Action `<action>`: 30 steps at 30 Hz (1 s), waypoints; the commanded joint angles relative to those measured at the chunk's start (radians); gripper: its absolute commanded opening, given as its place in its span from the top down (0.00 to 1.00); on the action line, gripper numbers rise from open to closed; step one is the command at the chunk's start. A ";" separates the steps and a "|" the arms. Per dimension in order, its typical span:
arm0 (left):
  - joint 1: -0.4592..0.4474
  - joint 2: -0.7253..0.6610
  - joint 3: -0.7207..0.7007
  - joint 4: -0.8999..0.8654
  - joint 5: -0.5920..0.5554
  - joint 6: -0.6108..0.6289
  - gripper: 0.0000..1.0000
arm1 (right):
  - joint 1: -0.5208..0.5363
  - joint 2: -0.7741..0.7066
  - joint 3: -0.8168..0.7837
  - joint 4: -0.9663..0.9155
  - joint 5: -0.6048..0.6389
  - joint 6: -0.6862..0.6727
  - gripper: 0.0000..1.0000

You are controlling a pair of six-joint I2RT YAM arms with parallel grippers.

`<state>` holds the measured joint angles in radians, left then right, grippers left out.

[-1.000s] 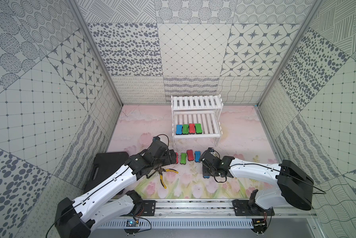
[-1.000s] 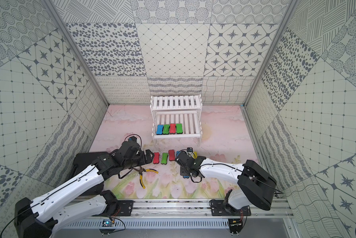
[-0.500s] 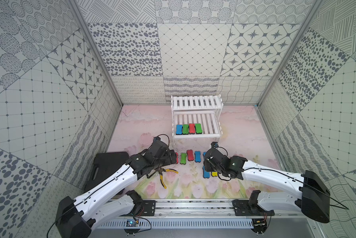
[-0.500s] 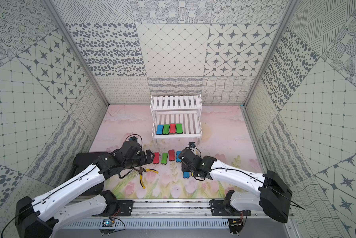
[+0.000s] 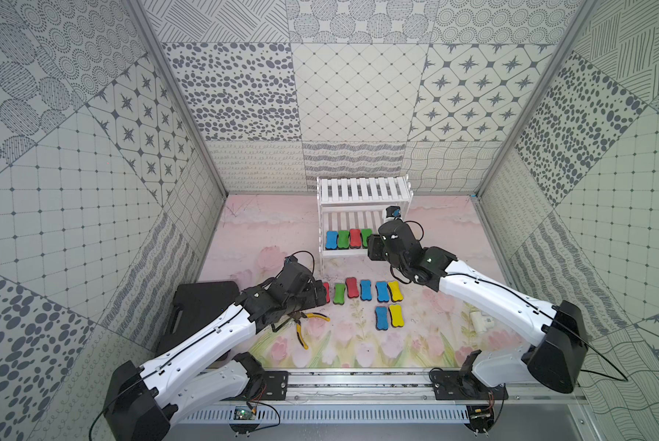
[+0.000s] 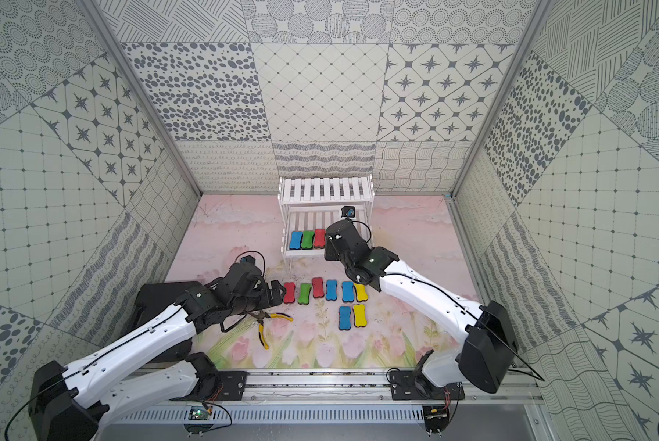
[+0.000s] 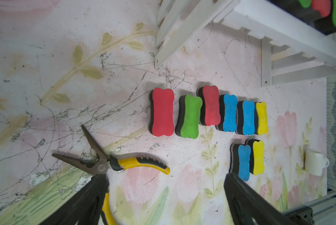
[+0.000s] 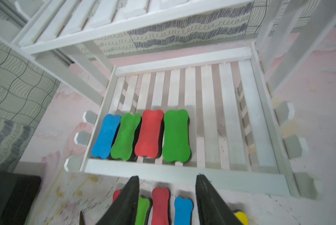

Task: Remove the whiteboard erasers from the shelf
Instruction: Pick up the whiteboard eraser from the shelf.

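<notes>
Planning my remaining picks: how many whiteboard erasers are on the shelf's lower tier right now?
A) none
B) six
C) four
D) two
C: in the right wrist view a blue eraser, a green eraser, a red eraser and another green eraser lie side by side on the lower tier of the shelf.

Bright, even light (soft-blurred wrist edges)
</notes>
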<state>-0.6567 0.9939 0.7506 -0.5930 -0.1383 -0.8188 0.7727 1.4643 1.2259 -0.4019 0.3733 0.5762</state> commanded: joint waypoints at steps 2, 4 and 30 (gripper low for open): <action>0.005 -0.013 -0.004 -0.005 0.003 -0.007 0.01 | -0.056 0.125 0.099 0.041 -0.106 -0.047 0.47; 0.005 -0.015 -0.003 -0.012 -0.001 -0.005 0.01 | -0.066 0.158 0.118 0.033 -0.102 -0.047 0.46; 0.011 -0.001 -0.002 -0.010 -0.012 -0.010 0.01 | -0.102 0.258 0.159 0.024 -0.113 -0.091 0.52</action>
<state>-0.6479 0.9859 0.7486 -0.5945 -0.1421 -0.8192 0.6773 1.7054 1.3502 -0.3996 0.2562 0.5018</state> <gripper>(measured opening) 0.990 0.484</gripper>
